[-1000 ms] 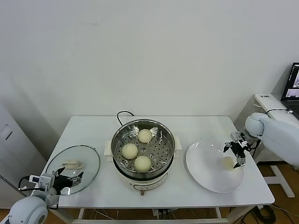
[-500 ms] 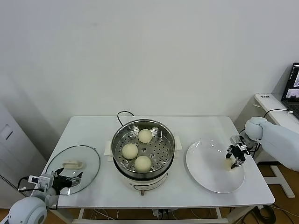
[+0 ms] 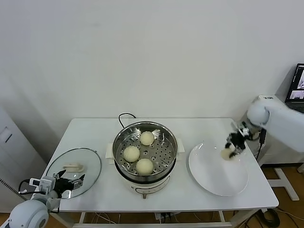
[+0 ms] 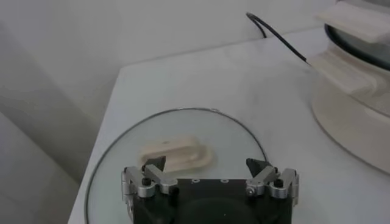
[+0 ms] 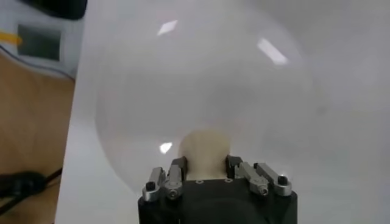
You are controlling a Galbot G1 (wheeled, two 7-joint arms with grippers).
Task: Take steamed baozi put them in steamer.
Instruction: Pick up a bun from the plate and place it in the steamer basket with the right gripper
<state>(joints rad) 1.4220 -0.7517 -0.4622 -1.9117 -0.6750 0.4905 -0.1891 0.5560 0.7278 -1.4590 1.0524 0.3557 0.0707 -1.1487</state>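
Nearest, the left gripper (image 3: 71, 182) idles spread open over the glass lid (image 3: 90, 161) on the desk (image 3: 199, 128). Farther right, the right gripper (image 3: 231, 147) has clamped the last baozi (image 3: 226, 153) and raised it off the plate (image 3: 213, 183); the steamer (image 3: 145, 148), holding three, comes next.

right gripper (image 3: 231, 147) grips baozi (image 3: 226, 153) above plate (image 3: 216, 178) | three buns (image 3: 135, 153) in steamer (image 3: 145, 148)

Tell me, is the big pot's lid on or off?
Off. The glass lid lies on the table, beside the open steamer.
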